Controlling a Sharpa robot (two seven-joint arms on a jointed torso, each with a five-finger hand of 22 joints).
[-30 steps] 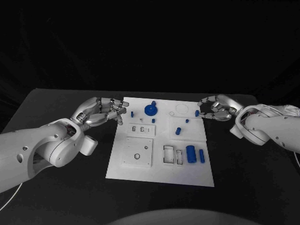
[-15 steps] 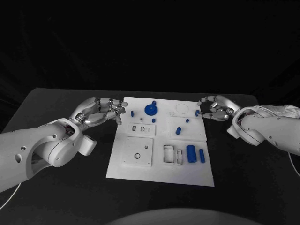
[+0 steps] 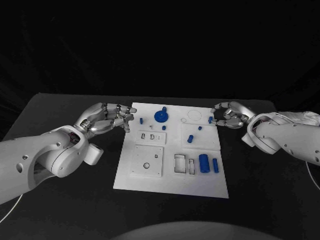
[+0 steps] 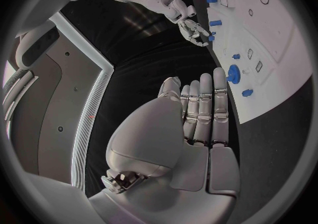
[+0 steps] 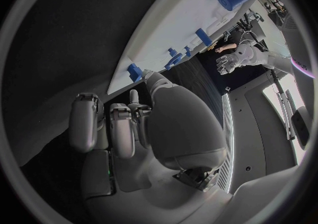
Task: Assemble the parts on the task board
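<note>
Almost nothing has shifted over the last second: both hands hold their stations at the far corners of the task board [image 3: 171, 175], and the right forearm has edged only slightly toward the middle. Progress is judged early to middle. A large blue round part [image 3: 161, 117] stands near the far edge, several small blue pegs [image 3: 190, 139] stand or lie about the centre, and two blue cylinders [image 3: 204, 162] lie on the near right beside open rectangular slots [image 3: 180, 164]; those cylinders, the slots and the square plate with holes at the near left look unfilled, so most of the seating appears still to be done. The left hand [image 3: 108, 118] hovers just off the far left edge of the board, palm toward it, fingers extended, lightly curled and close together, holding nothing. The right hand [image 3: 228, 115] sits at the far right edge, fingers curled inward next to a small blue part [image 3: 210, 120] at the board's edge. The fingertips do not pinch that part; they are merely beside it.
</note>
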